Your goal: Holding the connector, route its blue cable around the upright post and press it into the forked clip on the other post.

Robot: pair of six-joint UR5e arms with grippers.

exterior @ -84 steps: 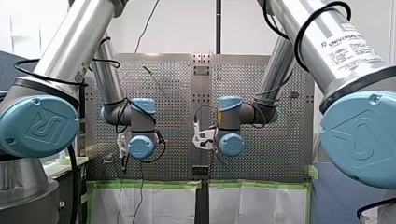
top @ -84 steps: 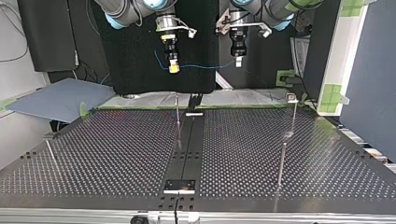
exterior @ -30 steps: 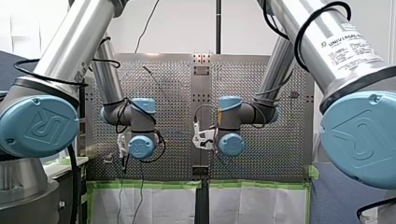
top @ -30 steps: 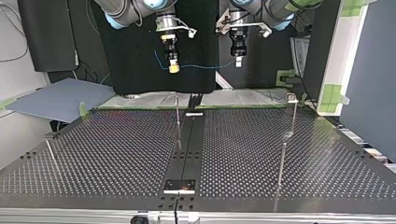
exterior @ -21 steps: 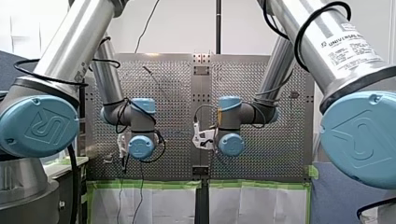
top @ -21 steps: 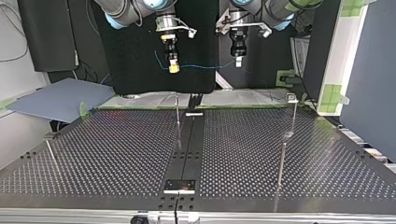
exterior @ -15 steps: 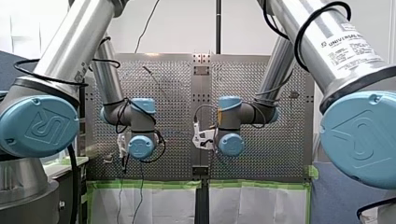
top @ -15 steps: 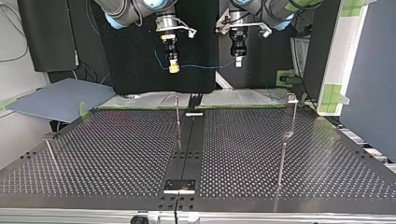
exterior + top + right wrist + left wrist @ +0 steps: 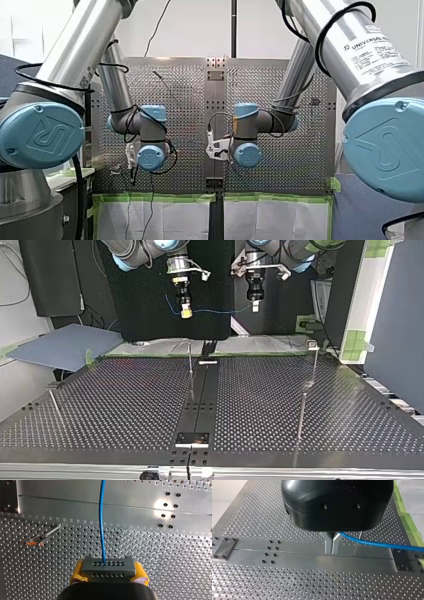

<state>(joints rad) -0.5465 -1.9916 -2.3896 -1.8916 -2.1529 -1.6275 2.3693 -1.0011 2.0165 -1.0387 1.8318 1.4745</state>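
My right jaws are clamping the connector (image 9: 107,566) and my left jaws are pinching its blue cable (image 9: 372,543), both hanging high over the table (image 9: 125,400), where thin posts (image 9: 190,360) are standing well apart.

I see a blue cable (image 9: 101,525), a grey connector (image 9: 108,567) dotted with rows of holes, yellow pads (image 9: 77,573) on my right jaws, and a silver counter (image 9: 162,555) peppered with dark holes.
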